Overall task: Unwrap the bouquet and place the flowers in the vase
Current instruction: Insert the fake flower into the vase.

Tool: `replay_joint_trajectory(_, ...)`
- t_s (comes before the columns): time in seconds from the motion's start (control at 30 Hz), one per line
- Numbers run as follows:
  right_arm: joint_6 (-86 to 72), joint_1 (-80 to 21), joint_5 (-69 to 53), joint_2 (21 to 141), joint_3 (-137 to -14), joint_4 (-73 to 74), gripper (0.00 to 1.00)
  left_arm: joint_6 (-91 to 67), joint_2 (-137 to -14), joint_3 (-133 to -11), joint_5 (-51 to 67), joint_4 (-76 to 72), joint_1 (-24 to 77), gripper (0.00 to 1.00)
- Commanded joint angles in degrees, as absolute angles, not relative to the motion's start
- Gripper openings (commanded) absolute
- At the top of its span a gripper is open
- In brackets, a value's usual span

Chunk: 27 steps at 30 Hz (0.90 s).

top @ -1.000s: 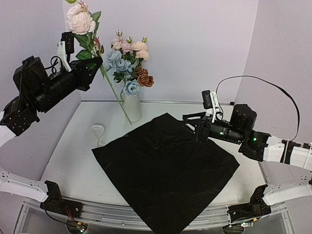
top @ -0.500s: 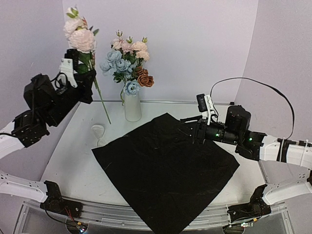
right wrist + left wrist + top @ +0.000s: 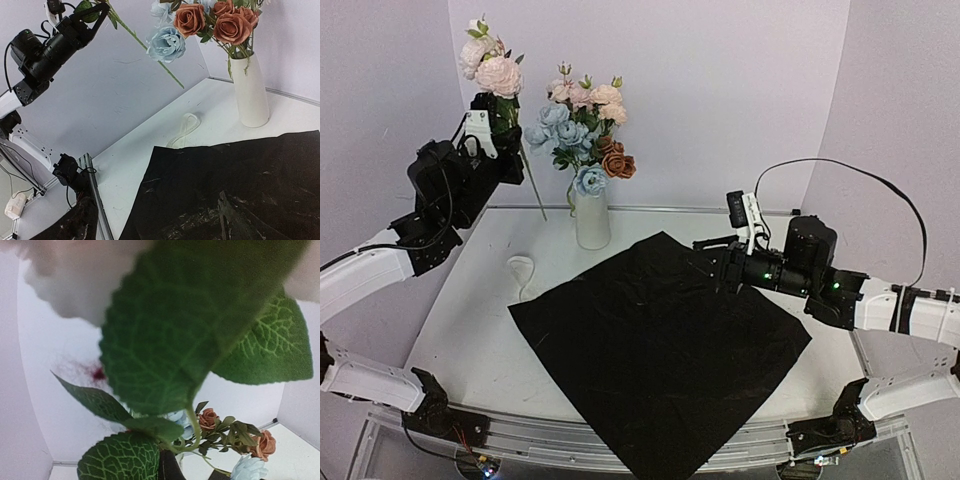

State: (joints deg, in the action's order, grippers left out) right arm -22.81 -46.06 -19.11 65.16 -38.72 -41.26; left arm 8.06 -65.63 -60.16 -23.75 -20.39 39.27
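The left gripper (image 3: 510, 135) was clamped on the stem of a pink flower (image 3: 498, 75), with the bloom standing above its fingers and the stem's lower end slanting down below them. The vase (image 3: 591, 215), already holding other flowers (image 3: 582, 120), stood lower and to the right of those fingers. The right gripper (image 3: 708, 262) hovered with its fingers spread apart just over the black wrapping sheet (image 3: 660, 350). A cream ribbon (image 3: 521, 268) lay on the table (image 3: 460, 300), well to their left

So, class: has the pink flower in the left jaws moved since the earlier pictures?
Yes. The pink flower swung upright; its stem tip, earlier at the vase, now hangs left of it.
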Motion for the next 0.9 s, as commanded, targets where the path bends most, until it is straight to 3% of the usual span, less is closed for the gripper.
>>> replay_joint_trajectory(0.0,-21.73,-46.35,-17.78,63.23,-39.97,-42.28,0.84,5.54,-68.98,-61.39,-16.22,-31.94,37.96,0.0)
replay_joint_trajectory(0.87,-18.66,-46.35,-16.9,64.82,-44.16,-37.81,0.84,-0.29,-85.29,-69.69,-8.84,-50.04,31.46,0.0)
